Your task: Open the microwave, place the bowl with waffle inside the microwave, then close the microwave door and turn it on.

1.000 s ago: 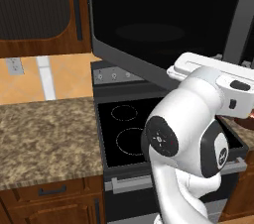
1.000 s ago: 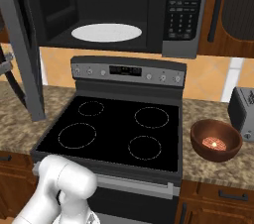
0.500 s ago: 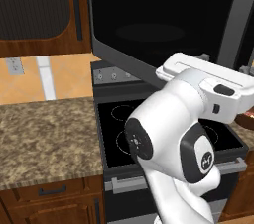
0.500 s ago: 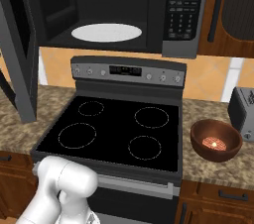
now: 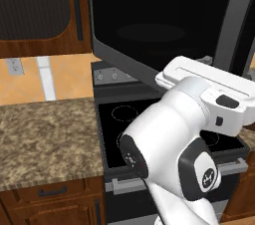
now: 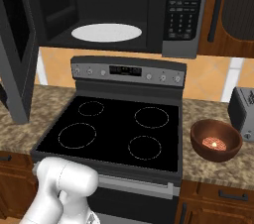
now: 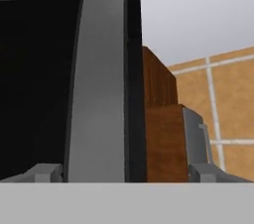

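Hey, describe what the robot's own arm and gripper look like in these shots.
The arm is glossy white with rounded, bulbous links, dark grey joint caps bearing small white markings, and a flat white hand block. The gripper has two small grey blocky fingertips.

One microwave (image 6: 114,10), door (image 6: 17,44) swung open, one white turntable plate (image 6: 106,32) inside. One stove (image 6: 119,129): four burner rings. One bowl (image 6: 216,140) on counter. One toaster (image 6: 243,113). One wall outlet (image 5: 15,66). Two finger tips (image 7: 47,172) visible.
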